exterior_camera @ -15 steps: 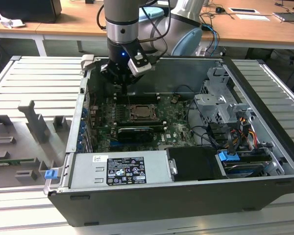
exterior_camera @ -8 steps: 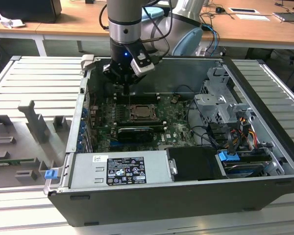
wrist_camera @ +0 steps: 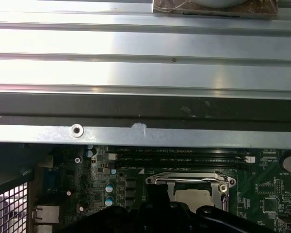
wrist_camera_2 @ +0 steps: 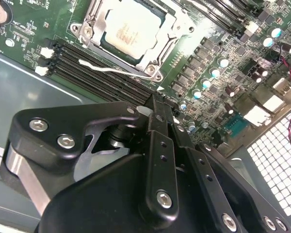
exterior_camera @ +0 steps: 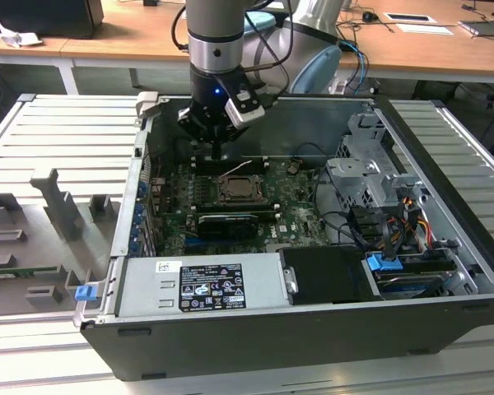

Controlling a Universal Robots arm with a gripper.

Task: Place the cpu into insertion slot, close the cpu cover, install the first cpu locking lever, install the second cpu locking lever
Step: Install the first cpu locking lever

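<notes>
Gripper [exterior_camera: 220, 153], fingers drawn together to a narrow tip and holding nothing, hangs inside the case [exterior_camera: 445, 247] just off the socket [exterior_camera: 238, 190]. In the exterior view the socket lies at about 5 o'clock from the tip, close by. The cpu [wrist_camera_2: 129, 28] already sits in the socket, with the cover [wrist_camera_2: 150, 60] framing it.

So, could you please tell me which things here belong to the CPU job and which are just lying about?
Belongs to the job:
cpu, seated in its socket
cpu cover, closed around it
gripper, above the memory slots

Just lying about:
power supply
drive cage
grey fixture blocks
</notes>
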